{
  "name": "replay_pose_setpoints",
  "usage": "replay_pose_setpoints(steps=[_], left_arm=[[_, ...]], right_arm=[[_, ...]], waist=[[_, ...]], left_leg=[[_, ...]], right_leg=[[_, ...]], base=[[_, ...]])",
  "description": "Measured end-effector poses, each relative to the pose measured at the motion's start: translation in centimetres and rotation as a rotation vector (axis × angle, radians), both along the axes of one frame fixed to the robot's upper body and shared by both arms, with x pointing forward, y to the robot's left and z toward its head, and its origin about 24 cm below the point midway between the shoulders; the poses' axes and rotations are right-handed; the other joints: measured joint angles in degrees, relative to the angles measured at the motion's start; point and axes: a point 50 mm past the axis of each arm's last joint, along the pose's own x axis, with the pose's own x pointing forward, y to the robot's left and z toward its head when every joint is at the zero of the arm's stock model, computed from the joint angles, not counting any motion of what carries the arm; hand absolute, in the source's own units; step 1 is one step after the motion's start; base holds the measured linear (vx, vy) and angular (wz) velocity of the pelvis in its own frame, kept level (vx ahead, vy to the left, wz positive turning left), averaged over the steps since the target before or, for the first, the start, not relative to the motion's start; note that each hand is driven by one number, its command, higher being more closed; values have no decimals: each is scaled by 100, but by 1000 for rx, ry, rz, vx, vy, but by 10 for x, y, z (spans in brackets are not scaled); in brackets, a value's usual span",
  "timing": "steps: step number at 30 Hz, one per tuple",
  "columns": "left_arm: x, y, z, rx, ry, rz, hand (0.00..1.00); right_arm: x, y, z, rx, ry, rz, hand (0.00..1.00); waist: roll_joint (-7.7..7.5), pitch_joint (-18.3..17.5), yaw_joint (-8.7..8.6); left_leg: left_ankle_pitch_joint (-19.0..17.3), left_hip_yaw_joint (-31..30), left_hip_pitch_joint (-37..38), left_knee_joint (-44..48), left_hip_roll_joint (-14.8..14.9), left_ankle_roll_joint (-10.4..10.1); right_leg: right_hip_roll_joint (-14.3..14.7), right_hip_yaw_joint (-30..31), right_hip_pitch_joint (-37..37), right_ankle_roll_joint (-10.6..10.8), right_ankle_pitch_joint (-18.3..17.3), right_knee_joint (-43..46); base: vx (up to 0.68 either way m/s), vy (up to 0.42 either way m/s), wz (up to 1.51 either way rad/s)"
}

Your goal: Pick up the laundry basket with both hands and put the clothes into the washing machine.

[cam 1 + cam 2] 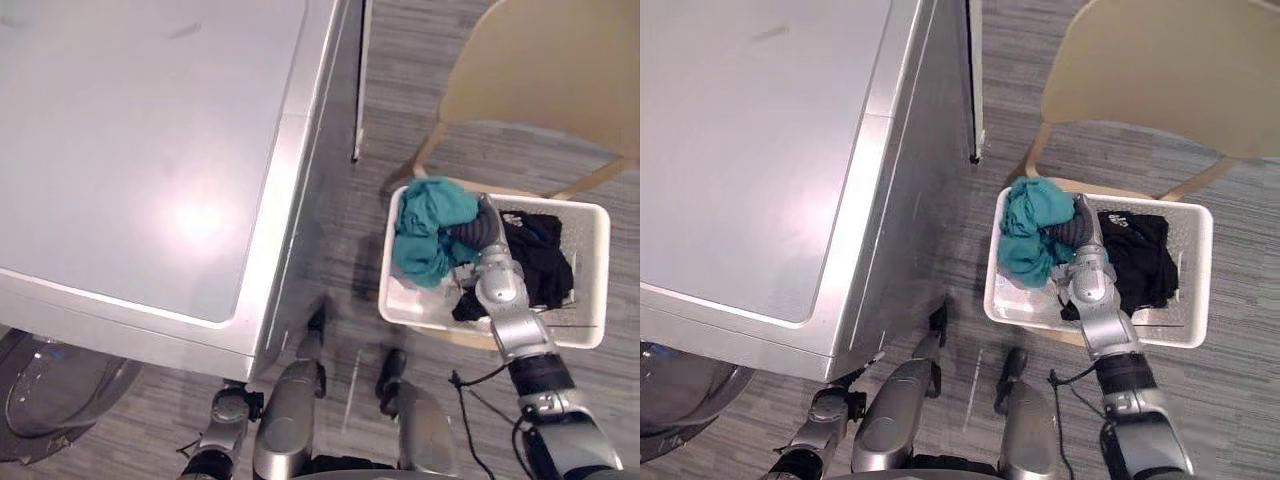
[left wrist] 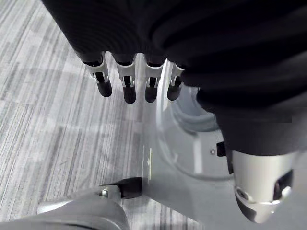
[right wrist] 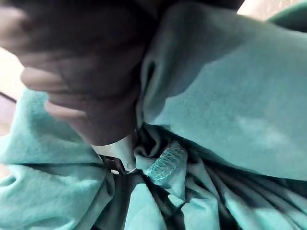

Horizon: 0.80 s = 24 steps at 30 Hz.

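Laundry basket (image 1: pixel 598 280) right of washing machine (image 1: pixel 150 150), apparently on chair (image 1: pixel 540 70) seat; teal garment (image 1: pixel 430 225) and black clothes (image 1: pixel 540 255) inside. Right hand (image 1: pixel 480 232) dug into teal garment; fingers buried, state cannot tell. Left hand (image 2: pixel 125 81) by washer front, fingers straight, holding nothing. Risks: one-handed tug on cloth tips basket, spills clothes; left hand well apart from rim.

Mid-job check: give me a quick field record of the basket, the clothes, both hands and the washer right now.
laundry basket: right of the washing machine, on a chair
contents: teal garment on the washing machine side, black garment on the far side
right hand: inside the basket, pushed into the teal garment; grip cannot tell
left hand: low by the washing machine, fingers relaxed, holding nothing
hands on basket rim: none
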Motion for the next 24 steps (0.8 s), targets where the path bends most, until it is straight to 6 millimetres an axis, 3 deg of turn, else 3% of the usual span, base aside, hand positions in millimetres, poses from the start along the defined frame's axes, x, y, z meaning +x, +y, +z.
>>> replay_pose_setpoints(steps=[1,3,8,12,13,14,16,17,19,20,21,22,23,24], left_arm=[[-3,2,-2,-3,12,9,0],[-21,5,-9,-6,65,28,0],[-39,10,-16,-10,120,59,0],[-37,9,-16,-10,115,58,0],[-32,10,-13,-4,92,57,0],[-32,10,-12,-3,86,57,0],[-29,11,-8,3,57,65,0],[-29,14,-5,12,39,82,0],[-31,11,-4,7,21,112,0],[-36,6,-4,-7,14,118,0],[-37,-5,-3,-33,-3,105,0],[-35,-10,-1,-39,-21,84,0],[-30,-23,4,-56,-55,24,0],[-35,-41,3,-90,-48,-27,0]], right_arm=[[-5,3,-2,35,-6,6,100],[-26,15,-9,173,-30,46,100],[-48,33,-10,381,-90,162,100],[-55,34,-20,466,-54,175,100],[-63,34,-20,498,-66,172,100],[-64,34,-19,500,-71,175,100],[-62,41,-10,497,-112,224,100],[-58,50,-1,484,-142,275,100],[-52,61,9,475,-172,334,100],[-51,65,13,469,-180,352,100],[-50,60,11,438,-173,350,100],[-50,56,9,410,-162,344,100],[-47,45,3,347,-124,322,100],[-45,34,-6,285,-79,292,100]], waist=[[-36,-34,-16],[-135,-424,-15],[-206,-798,-31],[-175,-790,-192],[-194,-798,-197],[-197,-800,-189],[-266,-843,-96],[-296,-863,51],[-245,-860,175],[-183,-897,156],[37,-977,120],[188,-980,121],[464,-965,173],[665,-940,212]], left_leg=[[-12,14,96,0,-11,0],[-156,87,327,-1,-27,-9],[-310,192,685,1,-60,-19],[-298,-365,703,6,-80,37],[-272,-790,506,247,-184,71],[-273,-864,449,307,-212,70],[-312,-1134,36,740,-355,17],[-326,-1199,-282,1015,-406,-3],[-238,-1302,-682,1306,-361,-40],[-99,-1480,-867,1350,-316,-118],[97,-1727,-1029,1223,-186,57],[178,-1791,-1031,1032,-72,280],[196,-1838,-909,671,118,474],[231,-1826,-898,896,233,491]], right_leg=[[-5,6,110,11,7,-48],[0,109,348,38,24,-213],[-42,272,557,71,-5,-53],[-110,506,392,129,-192,1023],[-128,1021,219,81,-608,2300],[-126,1114,220,101,-651,2459],[-100,1740,240,203,-715,2923],[-87,2098,258,215,-703,2717],[78,2129,478,233,-1294,2094],[159,1909,584,118,-1614,1705],[425,1664,557,-35,-1753,1554],[585,1560,530,-95,-1731,1532],[796,1247,602,-275,-1635,1384],[818,1028,779,-386,-1584,1279]], base=[[55,-42,-11],[41,-29,-18],[-4,4,-17],[-49,-4,88],[-39,-49,134],[-36,-127,161],[-59,-156,84],[-178,-256,47],[-306,-363,36],[-322,-318,56],[-371,-299,69],[-392,-274,75],[-457,-234,56],[-342,-102,57]])
